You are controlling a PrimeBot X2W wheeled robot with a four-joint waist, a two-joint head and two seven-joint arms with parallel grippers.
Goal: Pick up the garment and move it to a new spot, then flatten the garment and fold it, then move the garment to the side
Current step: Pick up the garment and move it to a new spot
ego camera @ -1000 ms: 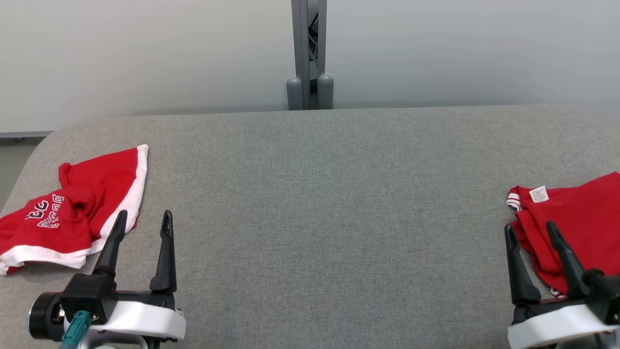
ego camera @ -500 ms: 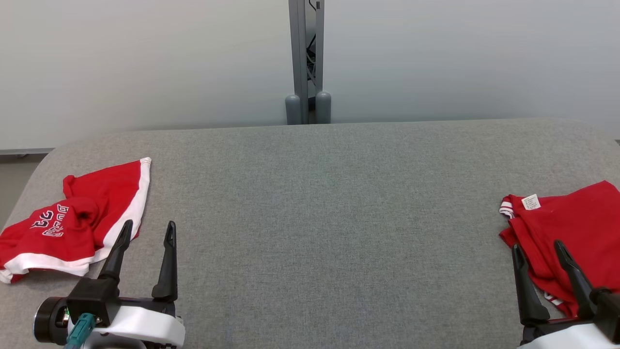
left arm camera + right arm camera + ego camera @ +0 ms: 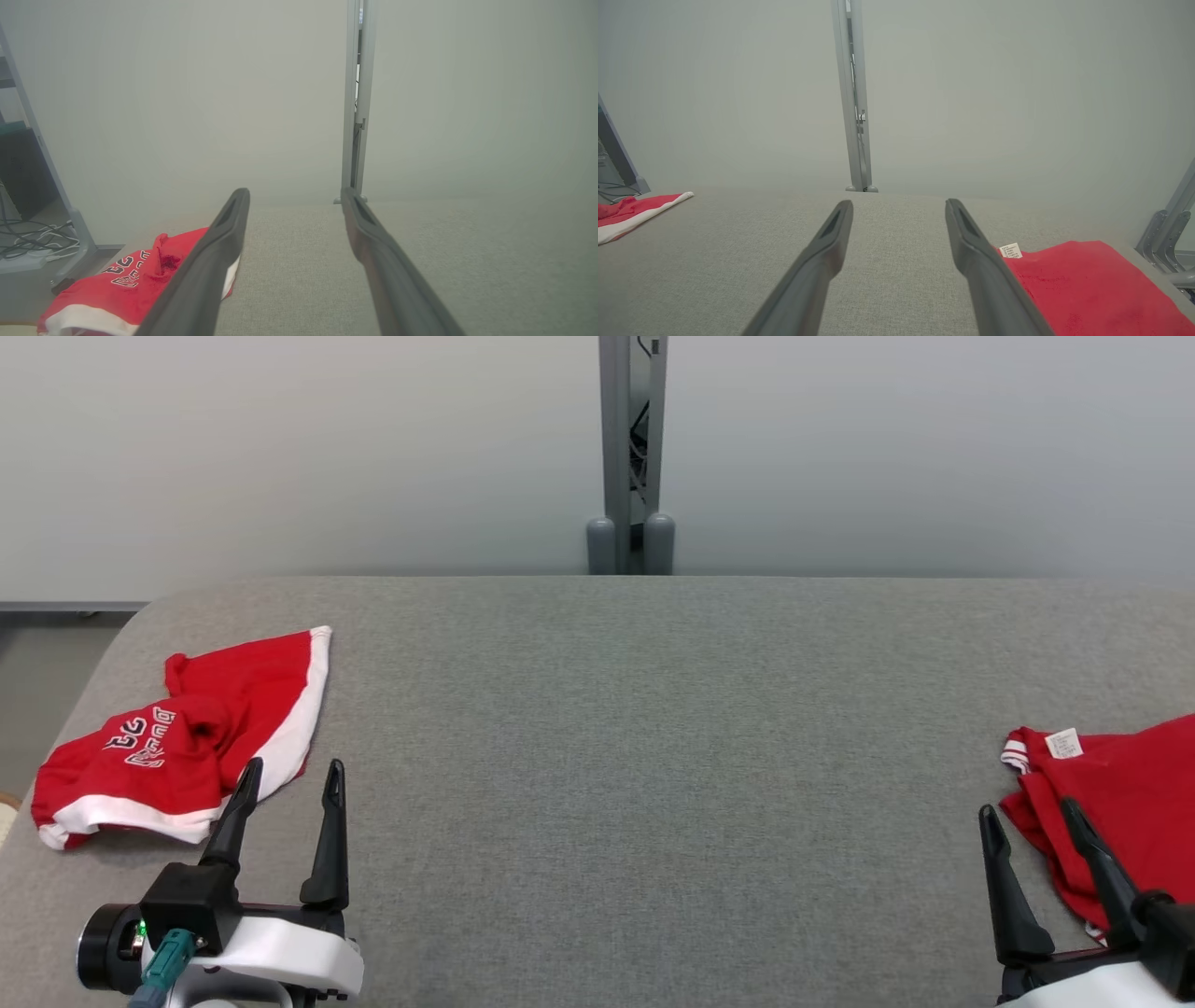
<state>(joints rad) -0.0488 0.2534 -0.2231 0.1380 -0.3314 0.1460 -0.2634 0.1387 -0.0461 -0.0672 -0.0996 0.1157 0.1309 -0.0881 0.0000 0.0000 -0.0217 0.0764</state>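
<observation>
A crumpled red garment (image 3: 187, 737) with white trim and white lettering lies at the table's left end; the left wrist view shows the same garment (image 3: 117, 289) at lower left. My left gripper (image 3: 294, 765) stands open just right of its hem, holding nothing, and its own camera shows the left gripper (image 3: 294, 192) with fingers wide apart. A second red garment (image 3: 1120, 784) with a white label lies at the right edge, partly cut off. My right gripper (image 3: 1026, 807) is open beside its left border; the right wrist view shows the right gripper (image 3: 899, 203) empty, left of that red garment (image 3: 1087, 284).
The grey fabric-covered table (image 3: 607, 756) stretches wide between the two garments. A grey metal post (image 3: 627, 448) rises behind its far edge against a pale wall. The table's left end is rounded, with floor and cables (image 3: 28, 242) beyond it.
The head camera has shifted, so the whole picture has slid to the right. Both grippers stay open and both garments lie as before.
</observation>
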